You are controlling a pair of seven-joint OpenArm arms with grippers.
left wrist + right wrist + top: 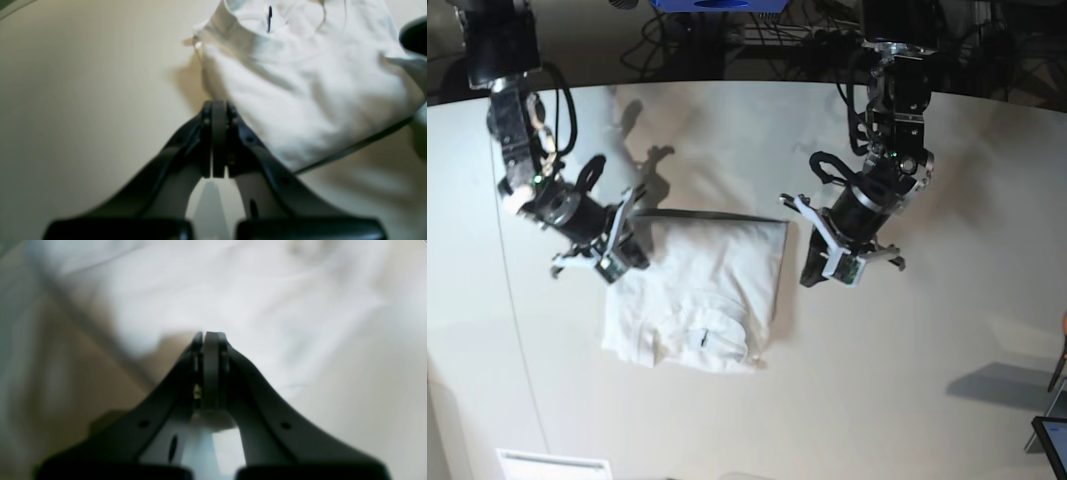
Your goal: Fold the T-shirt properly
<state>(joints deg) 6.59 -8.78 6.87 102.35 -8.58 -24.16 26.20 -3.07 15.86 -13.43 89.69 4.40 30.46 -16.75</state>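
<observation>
Left tool (218,103) pressed together | right tool (210,335) pressed together | T-shirt (702,290) folded

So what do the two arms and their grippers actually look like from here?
Both arms are black, with bulky jointed housings and loose black cables looping beside them. The left gripper and right gripper have black, curved fingers tapering to narrow tips, with small screw holes along them. White brackets sit at each wrist, and small green lights show on both arms.
</observation>
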